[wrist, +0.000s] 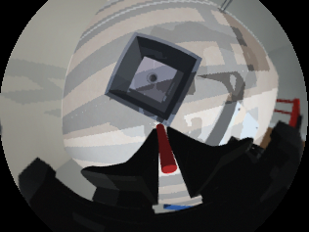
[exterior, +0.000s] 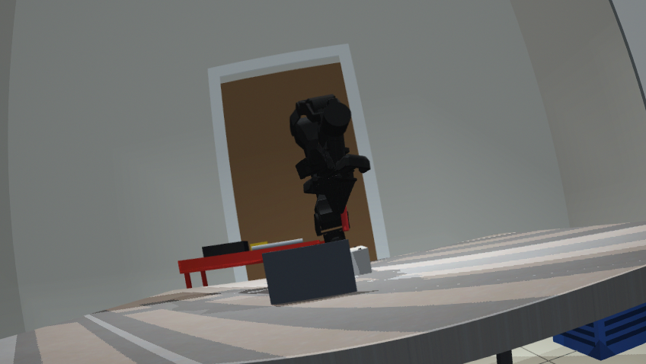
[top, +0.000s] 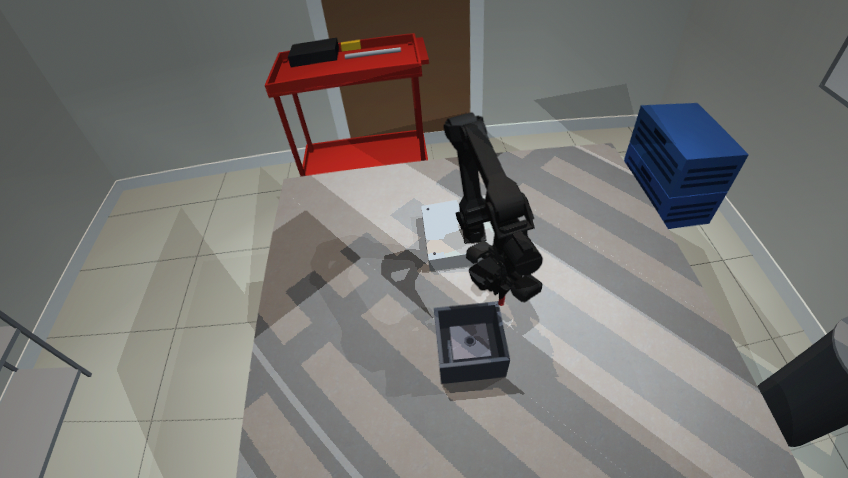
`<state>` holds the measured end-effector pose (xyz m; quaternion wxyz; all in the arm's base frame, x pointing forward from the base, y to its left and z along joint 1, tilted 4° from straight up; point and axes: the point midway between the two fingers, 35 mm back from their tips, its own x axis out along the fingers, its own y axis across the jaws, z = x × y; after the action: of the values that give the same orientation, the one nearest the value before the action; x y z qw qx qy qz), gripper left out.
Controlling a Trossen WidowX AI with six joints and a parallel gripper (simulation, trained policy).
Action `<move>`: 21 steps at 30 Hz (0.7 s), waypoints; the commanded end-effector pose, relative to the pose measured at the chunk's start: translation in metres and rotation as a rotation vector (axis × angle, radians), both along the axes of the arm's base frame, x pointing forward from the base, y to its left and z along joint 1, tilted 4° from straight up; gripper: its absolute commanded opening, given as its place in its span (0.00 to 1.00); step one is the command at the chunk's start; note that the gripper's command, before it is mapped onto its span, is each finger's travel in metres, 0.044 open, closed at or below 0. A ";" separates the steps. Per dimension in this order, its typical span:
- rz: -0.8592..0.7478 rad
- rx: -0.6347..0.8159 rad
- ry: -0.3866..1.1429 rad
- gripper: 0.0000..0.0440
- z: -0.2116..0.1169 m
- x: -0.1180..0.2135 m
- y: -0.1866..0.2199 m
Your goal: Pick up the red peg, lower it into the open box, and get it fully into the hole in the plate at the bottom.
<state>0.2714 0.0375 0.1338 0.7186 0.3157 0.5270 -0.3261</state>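
My gripper (top: 502, 289) (exterior: 343, 211) (wrist: 161, 130) is shut on the red peg (top: 501, 301) (exterior: 345, 220) (wrist: 165, 151). The peg hangs below the fingertips, roughly upright in the exterior view, raised off the table. The dark open box (top: 473, 372) (exterior: 309, 273) (wrist: 128, 68) stands on the table. In the top view the peg shows just behind its back right corner, outside the opening. The pale plate (top: 458, 351) (wrist: 142, 72) at the box bottom has a dark round hole (top: 469, 340) (wrist: 153, 77) near its middle, with nothing in it. The exterior view hides the box's inside.
The arm's white base block (top: 442, 228) (exterior: 362, 262) sits behind the box. Beyond the striped table (top: 356, 439) (exterior: 407, 311) are a red cart (top: 350, 74), blue crates (top: 688, 160) and a dark bin (top: 801, 391). Shadows fall across the table around the box.
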 end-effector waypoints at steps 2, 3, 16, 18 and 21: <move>-0.020 0.001 -0.007 0.00 0.000 0.012 -0.011; -0.026 0.001 -0.010 0.00 0.000 0.014 -0.014; -0.109 0.009 -0.033 0.00 -0.008 0.046 -0.056; -0.119 0.012 -0.032 0.01 -0.011 0.050 -0.062; -0.132 0.019 -0.028 0.01 -0.015 0.055 -0.069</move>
<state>0.3209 -0.0273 0.1220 0.7020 0.3587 0.4963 -0.3635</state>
